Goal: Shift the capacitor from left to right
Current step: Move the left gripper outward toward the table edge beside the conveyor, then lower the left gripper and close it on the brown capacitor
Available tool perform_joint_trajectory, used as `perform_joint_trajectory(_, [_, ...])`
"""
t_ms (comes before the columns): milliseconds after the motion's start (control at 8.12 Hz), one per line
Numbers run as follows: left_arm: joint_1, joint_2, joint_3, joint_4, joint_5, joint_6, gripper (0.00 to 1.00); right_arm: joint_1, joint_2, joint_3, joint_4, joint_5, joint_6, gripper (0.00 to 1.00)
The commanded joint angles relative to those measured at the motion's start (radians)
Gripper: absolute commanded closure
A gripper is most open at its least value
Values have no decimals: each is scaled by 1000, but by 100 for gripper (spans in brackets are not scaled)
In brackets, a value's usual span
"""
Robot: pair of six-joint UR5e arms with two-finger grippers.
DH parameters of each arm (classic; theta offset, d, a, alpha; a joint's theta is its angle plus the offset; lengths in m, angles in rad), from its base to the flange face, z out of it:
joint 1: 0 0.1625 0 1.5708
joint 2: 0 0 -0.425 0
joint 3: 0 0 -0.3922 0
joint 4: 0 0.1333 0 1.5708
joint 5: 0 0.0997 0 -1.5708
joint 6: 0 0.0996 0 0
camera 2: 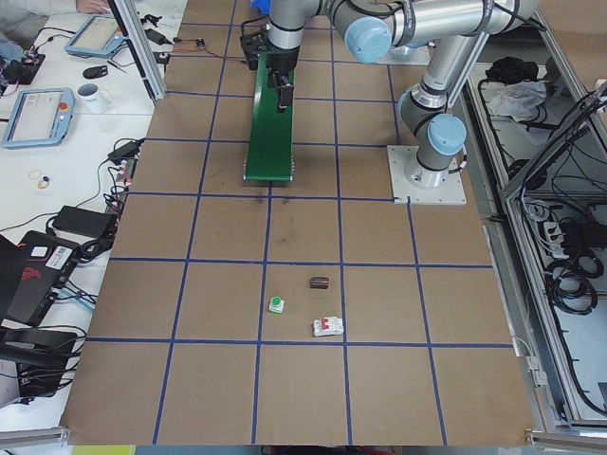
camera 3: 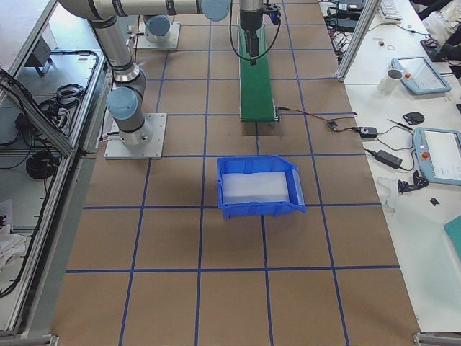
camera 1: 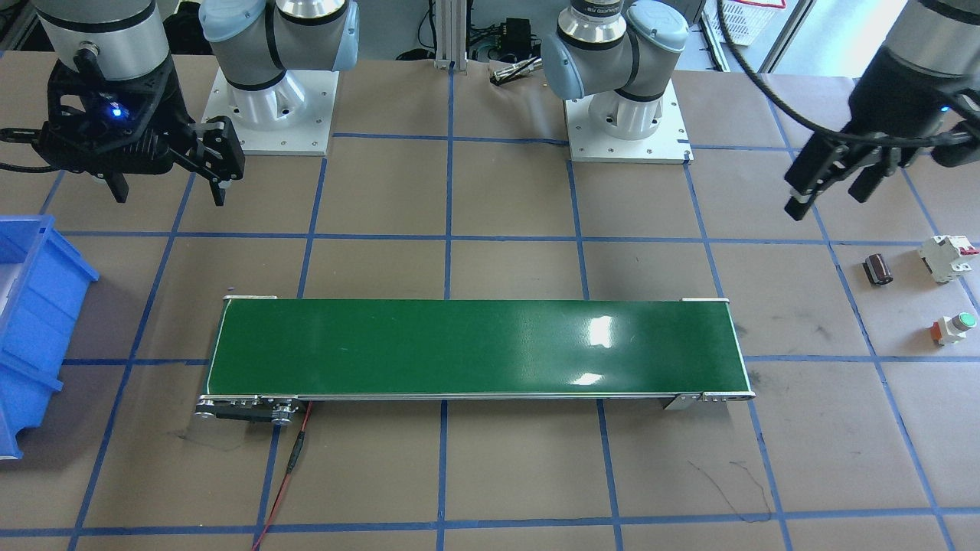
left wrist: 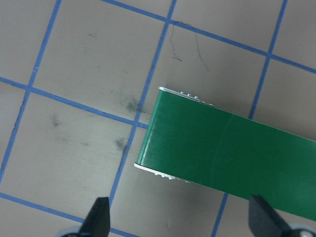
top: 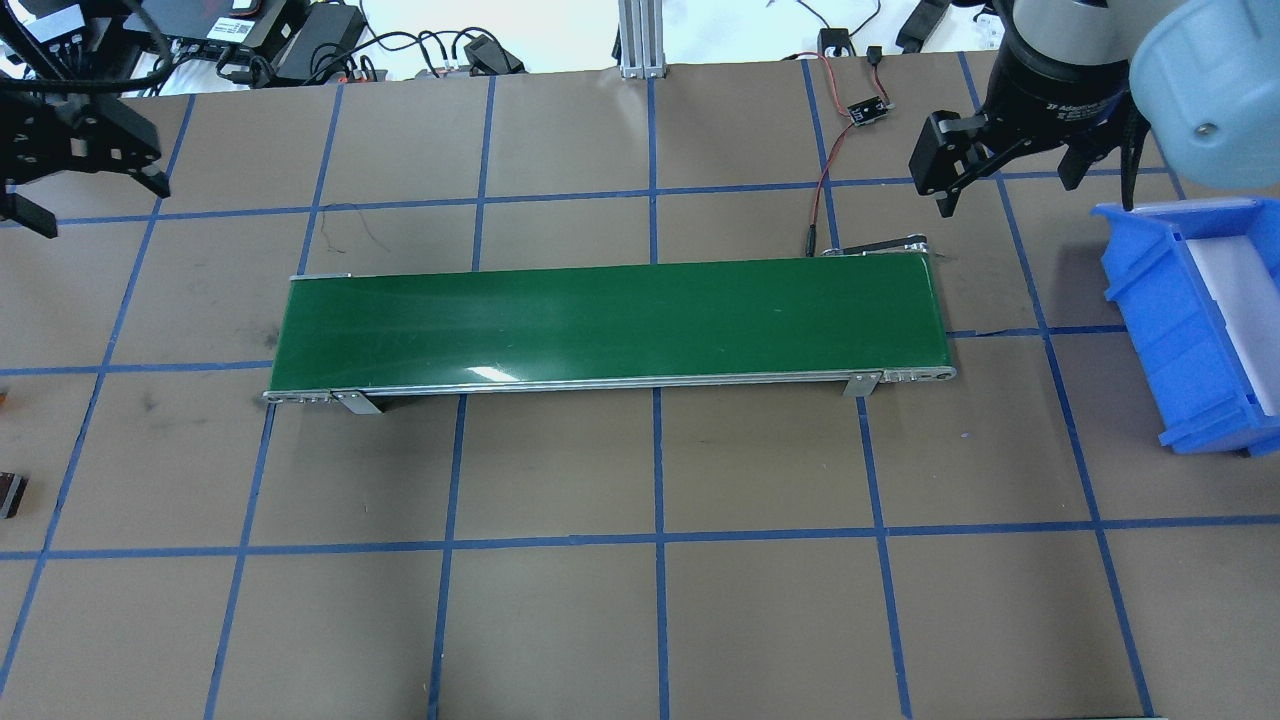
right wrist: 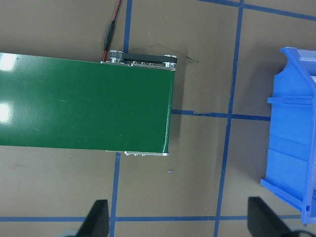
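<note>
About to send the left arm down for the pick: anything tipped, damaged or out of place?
Nothing serious. The capacitor lies on its side, apart from the white breaker and green push button. The left tool and right tool hang open. Only oddity: a small tear in the paper cover by the belt's right end.

A brown-topped table (camera 1: 490, 474) carried a grid of blue tape lines (camera 1: 450, 199). Beyond its far edge ran a white bench (camera 2: 66, 161) with control tablets (camera 2: 34, 116) and a mug (camera 2: 88, 93). An aluminium post (top: 640, 35) stood at that edge
</note>
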State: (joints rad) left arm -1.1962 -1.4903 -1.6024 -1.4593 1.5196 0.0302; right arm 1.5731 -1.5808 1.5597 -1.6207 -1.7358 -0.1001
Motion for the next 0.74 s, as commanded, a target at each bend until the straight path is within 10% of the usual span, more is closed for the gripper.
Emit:
perform_joint_trajectory(0, [175,8,2,-12,-13,199,0,-1,1,2,-1,-2,-1,0])
perform_joint_trajectory(616, [478,-72,-79,-35,103,696,0,-1,7,6,4,-2,-1,0])
